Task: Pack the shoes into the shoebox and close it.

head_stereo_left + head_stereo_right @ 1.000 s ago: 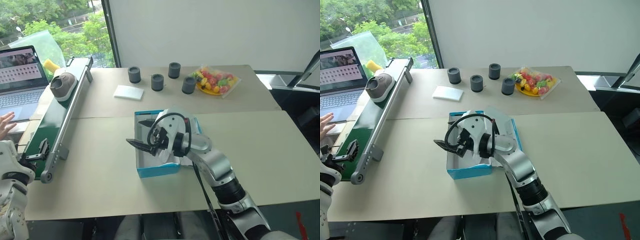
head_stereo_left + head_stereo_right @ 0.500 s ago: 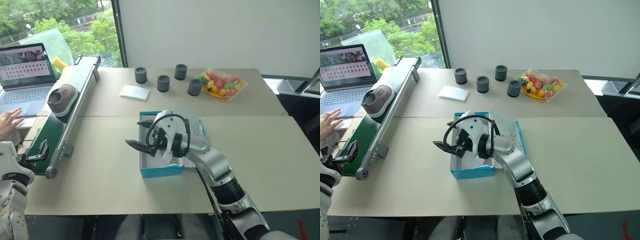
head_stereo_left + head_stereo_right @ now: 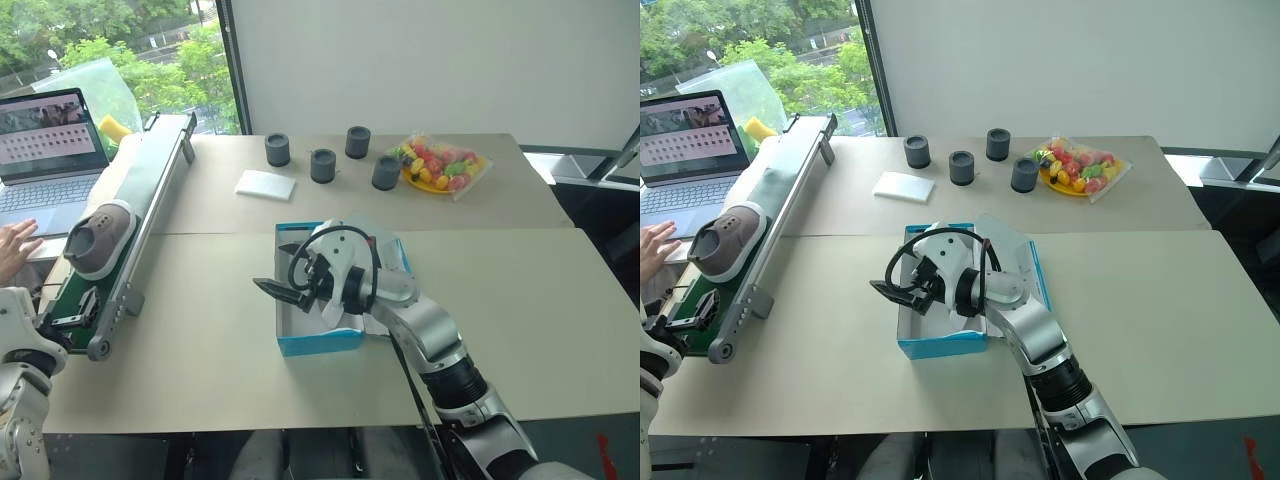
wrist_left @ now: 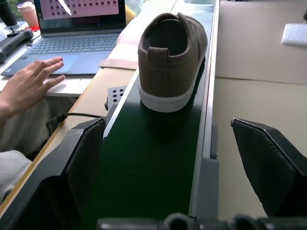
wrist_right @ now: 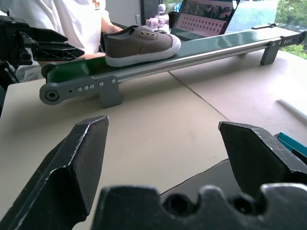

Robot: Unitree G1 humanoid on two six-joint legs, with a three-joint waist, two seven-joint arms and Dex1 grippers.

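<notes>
On green conveyor belt (image 3: 75, 292) at left, grey shoe (image 3: 98, 238) near its near end, left claw (image 3: 68, 322) wide just beyond, right claw (image 3: 287, 272) wide over open blue shoebox (image 3: 318, 343) mid-worktop (image 3: 200, 350).

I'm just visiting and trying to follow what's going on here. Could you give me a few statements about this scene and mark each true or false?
1. A shoe rides on the green belt. True.
2. The left gripper is shut on the shoe. False: it is open, waiting at the belt's near end, apart from the shoe.
3. The blue box is closed. False: it lies open.
4. The right gripper is open, above the box. True.
5. A person's hand rests near the laptop. True.
</notes>
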